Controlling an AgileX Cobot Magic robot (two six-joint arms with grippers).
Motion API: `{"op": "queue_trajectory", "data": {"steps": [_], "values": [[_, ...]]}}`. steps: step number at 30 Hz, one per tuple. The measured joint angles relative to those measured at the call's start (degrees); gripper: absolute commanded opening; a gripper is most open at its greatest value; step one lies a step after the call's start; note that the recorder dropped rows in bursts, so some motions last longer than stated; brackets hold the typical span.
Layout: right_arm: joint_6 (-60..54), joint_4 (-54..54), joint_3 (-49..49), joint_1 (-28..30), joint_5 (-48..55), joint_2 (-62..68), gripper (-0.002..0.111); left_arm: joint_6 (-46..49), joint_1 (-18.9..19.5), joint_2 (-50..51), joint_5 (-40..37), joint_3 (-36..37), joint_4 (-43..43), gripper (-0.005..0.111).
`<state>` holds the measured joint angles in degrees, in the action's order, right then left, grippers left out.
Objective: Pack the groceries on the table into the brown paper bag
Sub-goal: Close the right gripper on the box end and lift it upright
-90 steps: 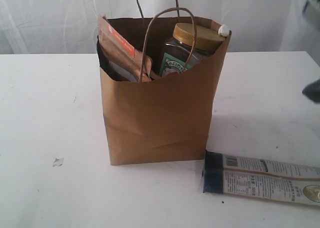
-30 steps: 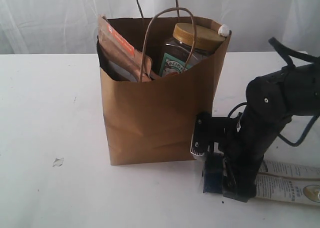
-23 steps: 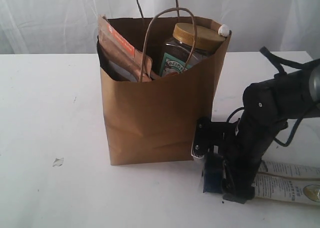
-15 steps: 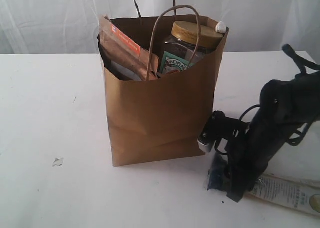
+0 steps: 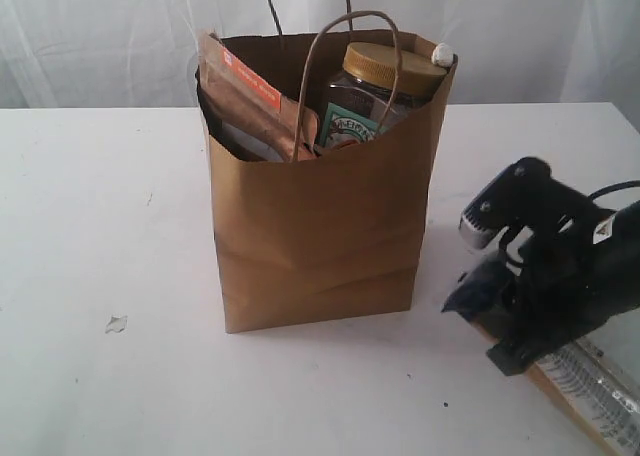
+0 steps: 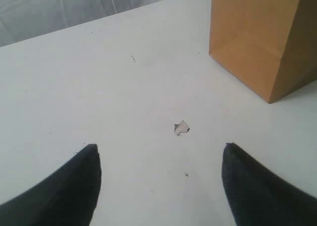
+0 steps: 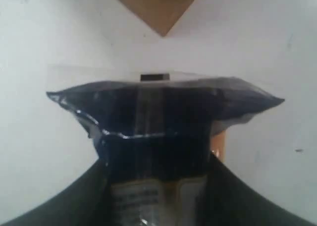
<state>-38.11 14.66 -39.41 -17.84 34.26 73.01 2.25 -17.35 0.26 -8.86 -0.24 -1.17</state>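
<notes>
The brown paper bag [image 5: 320, 206] stands upright mid-table, its corner also in the left wrist view [image 6: 262, 37] and right wrist view [image 7: 156, 5]. Inside it show the gold-lidded clear jar [image 5: 385, 86] and the brown-orange pouch [image 5: 250, 101]. To the bag's right, my right gripper [image 5: 510, 321] is shut on the long white-blue packet [image 5: 585, 386], whose dark end [image 7: 163, 117] sticks out between the fingers, lifted and tilted. My left gripper [image 6: 161, 151] is open over bare table [image 6: 99, 77], nothing between its fingers.
A small torn scrap [image 5: 116, 323] lies on the white table left of the bag, also seen in the left wrist view as a scrap [image 6: 182, 128]. White curtains hang behind the table. The table's right edge runs near the right arm.
The right arm came in from the right, closed on the packet's dark end, and has swung it up and rightward, turning it. The bag shifted slightly.
</notes>
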Motion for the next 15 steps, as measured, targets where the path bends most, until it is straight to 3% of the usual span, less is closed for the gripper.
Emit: {"op": "queue_trajectory", "data": {"steps": [15], "values": [[12.5,0.6,-5.7,0.0,-5.3,-23.2,0.0,0.0,0.0,0.0,0.0,0.0,0.0,0.071]]}}
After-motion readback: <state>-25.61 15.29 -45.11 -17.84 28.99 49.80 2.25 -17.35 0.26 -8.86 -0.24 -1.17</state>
